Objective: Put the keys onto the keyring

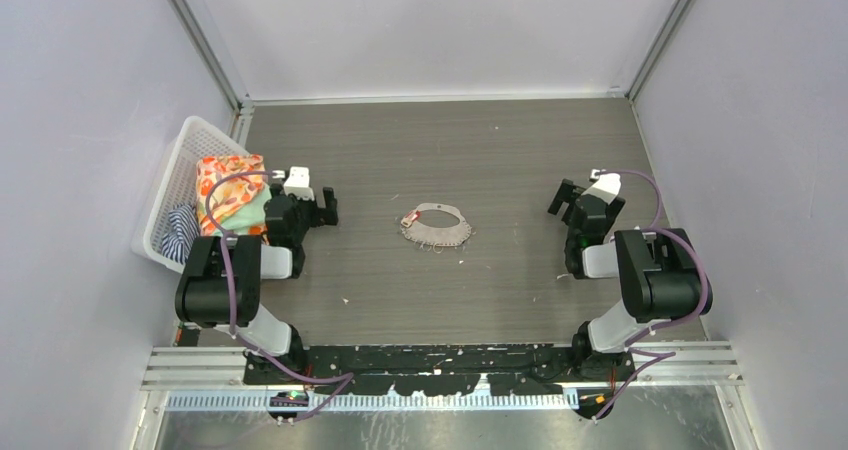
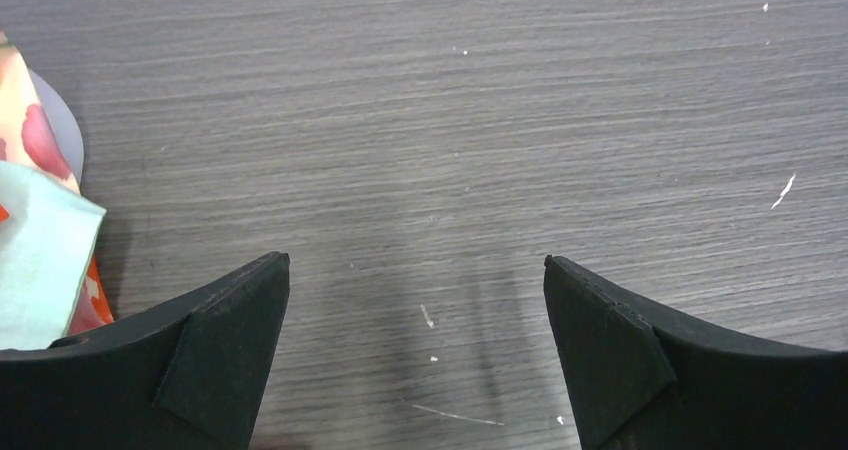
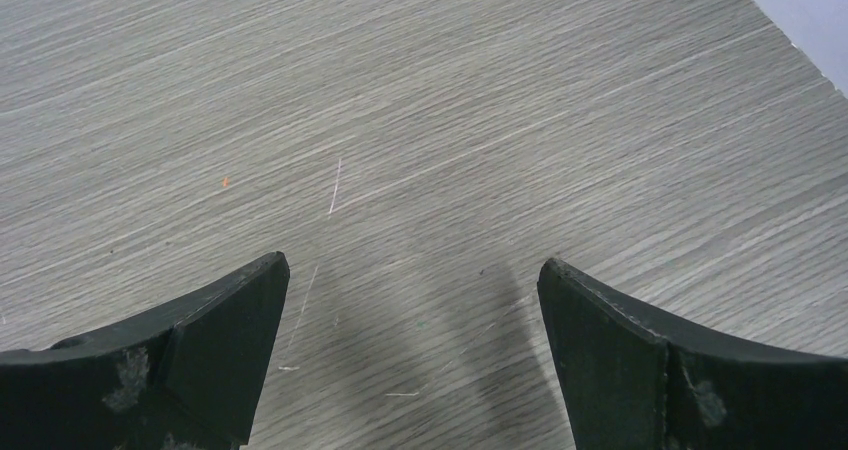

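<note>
Top external: I see left gripper (image 1: 328, 208), right gripper (image 1: 560, 200) fingers spread, empty. Risk: red key (image 1: 411, 219) tiny; my pinch may slip against keyring (image 1: 445, 232).

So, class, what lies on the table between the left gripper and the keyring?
Only bare tabletop separates the left gripper from the keyring; the top view shows this.

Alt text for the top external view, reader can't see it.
A flat beige-grey keyring fringed with small metal rings lies in the middle of the table, a tiny red-headed key at its left edge. The left gripper and right gripper sit open and empty on either side, pointing toward the back of the table. A white basket of colourful cloths stands at far left.
</note>
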`<act>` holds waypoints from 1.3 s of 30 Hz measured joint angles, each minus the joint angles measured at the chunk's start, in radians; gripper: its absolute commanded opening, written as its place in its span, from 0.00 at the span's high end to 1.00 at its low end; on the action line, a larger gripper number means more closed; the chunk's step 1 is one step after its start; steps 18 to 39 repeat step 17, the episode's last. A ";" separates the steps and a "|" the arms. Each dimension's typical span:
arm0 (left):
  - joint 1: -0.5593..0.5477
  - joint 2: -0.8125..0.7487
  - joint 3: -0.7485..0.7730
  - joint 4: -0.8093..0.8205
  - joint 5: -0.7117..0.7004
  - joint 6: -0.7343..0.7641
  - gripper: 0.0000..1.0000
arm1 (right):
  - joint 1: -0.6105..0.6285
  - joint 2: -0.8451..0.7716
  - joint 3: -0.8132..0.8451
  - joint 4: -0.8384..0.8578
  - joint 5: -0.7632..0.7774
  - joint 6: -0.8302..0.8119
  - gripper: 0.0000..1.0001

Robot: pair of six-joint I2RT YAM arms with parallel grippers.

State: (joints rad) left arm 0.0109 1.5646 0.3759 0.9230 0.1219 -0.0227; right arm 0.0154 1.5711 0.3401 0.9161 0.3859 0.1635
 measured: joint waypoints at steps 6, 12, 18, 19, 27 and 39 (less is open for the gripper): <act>0.000 0.000 -0.001 -0.017 -0.017 0.000 0.00 | 0.000 0.000 0.000 0.001 -0.006 0.000 0.00; 0.000 0.000 -0.001 -0.018 -0.021 0.000 0.00 | 0.000 0.000 0.000 0.001 -0.006 0.000 0.00; 0.000 0.000 -0.001 -0.022 -0.024 0.000 0.00 | 0.000 0.000 0.000 0.001 -0.006 0.000 0.00; 0.000 0.000 -0.001 -0.022 -0.024 0.000 0.00 | 0.000 0.000 0.000 0.001 -0.006 0.000 0.00; 0.000 0.000 -0.001 -0.022 -0.024 0.000 0.00 | 0.000 0.000 0.000 0.001 -0.006 0.000 0.00; 0.000 0.000 -0.001 -0.022 -0.024 0.000 0.00 | 0.000 0.000 0.000 0.001 -0.006 0.000 0.00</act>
